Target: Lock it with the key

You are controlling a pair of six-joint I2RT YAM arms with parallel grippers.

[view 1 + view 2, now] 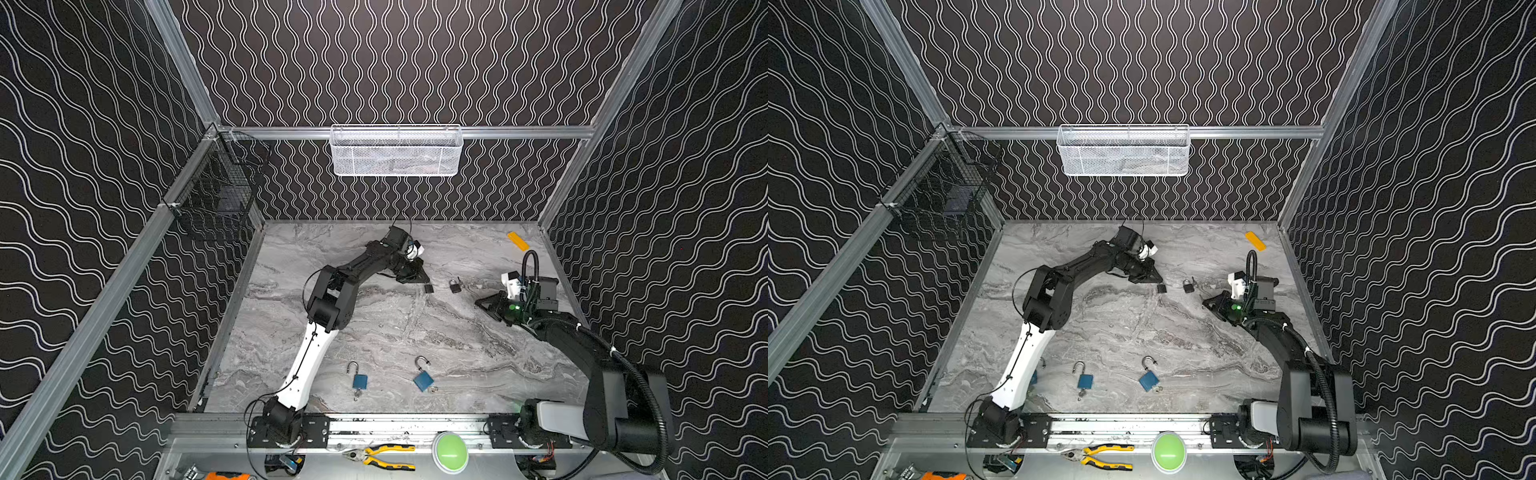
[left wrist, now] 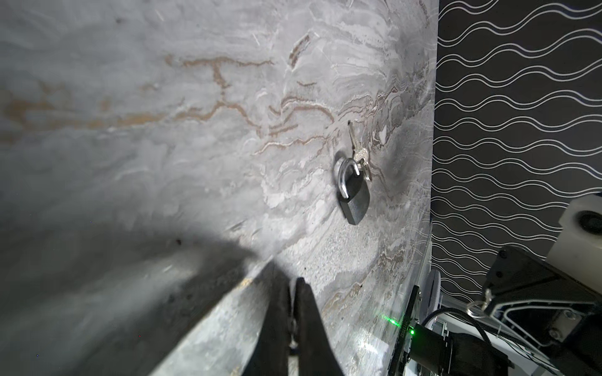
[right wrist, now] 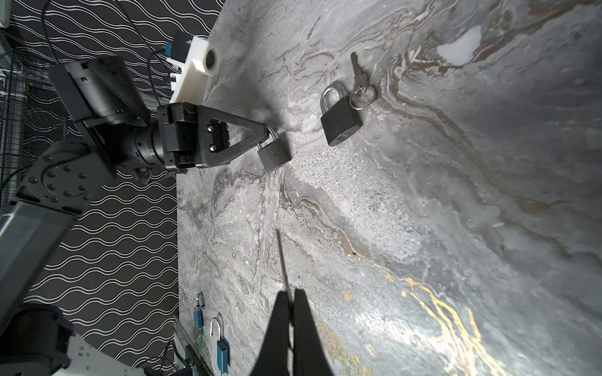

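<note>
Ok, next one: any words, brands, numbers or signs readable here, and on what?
No text reads clearly in any view.
Key: embossed marks on its head, too blurred to read.
Padlock beside it: no legible mark.
Blue padlocks: too small to tell.
Green button: a pale bar, no letters.

The padlock with the key ring (image 1: 456,286) lies on the table (image 1: 374,324), toward the back. Just left of it sits the second padlock (image 1: 428,288), its shackle between the tips of the left gripper (image 1: 424,281). The right gripper (image 1: 478,302), pinching a key (image 3: 282,257), is to the right of it and slightly in front. Well in front of it lie the inner front padlock (image 1: 423,379), a little to the left, and the outer front padlock (image 1: 359,380), farther left. Behind it, to the right, lies a flat block (image 1: 518,241).
</note>
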